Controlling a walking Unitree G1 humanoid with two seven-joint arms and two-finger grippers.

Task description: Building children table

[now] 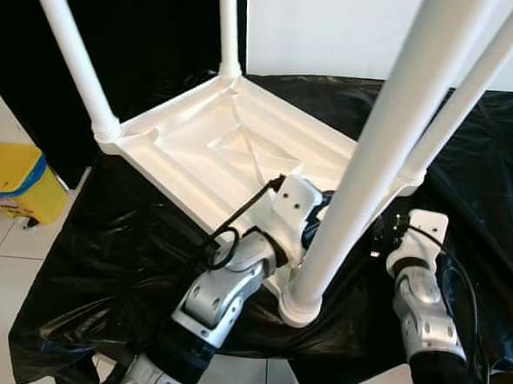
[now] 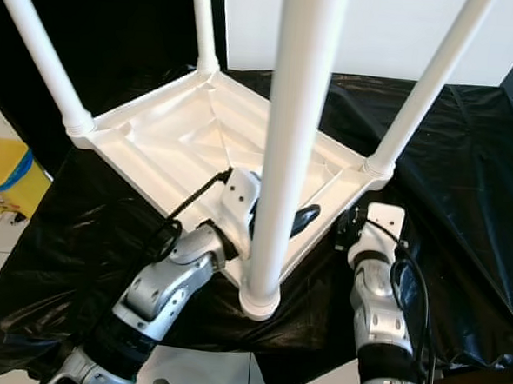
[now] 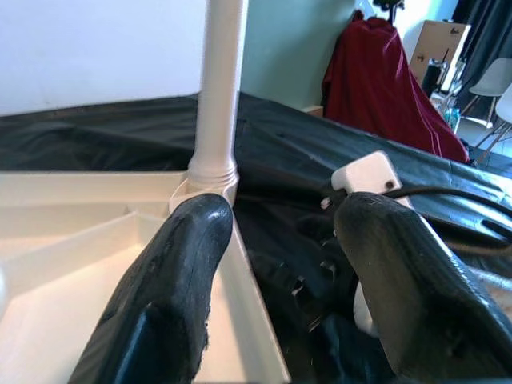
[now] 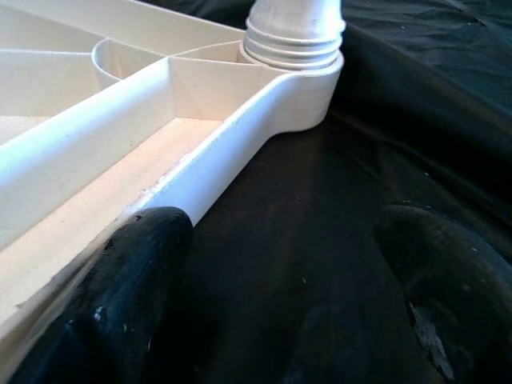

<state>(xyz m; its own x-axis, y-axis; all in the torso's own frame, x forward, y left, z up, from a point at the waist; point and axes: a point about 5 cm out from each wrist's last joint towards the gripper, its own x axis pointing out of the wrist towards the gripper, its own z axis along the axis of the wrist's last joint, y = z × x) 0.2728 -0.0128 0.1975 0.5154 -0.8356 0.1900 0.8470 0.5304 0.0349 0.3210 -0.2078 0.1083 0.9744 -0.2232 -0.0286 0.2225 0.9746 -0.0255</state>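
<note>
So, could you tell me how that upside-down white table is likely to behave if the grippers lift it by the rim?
The white table looks like ribbed moulded plastic, so probably stiff and fairly light. With four long legs pointing up, it may be top-heavy and tip. The smooth rim could slip between the left gripper fingers.

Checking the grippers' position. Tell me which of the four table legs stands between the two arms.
The near leg, rising from the tabletop corner closest to the robot, between left gripper and right gripper.
</note>
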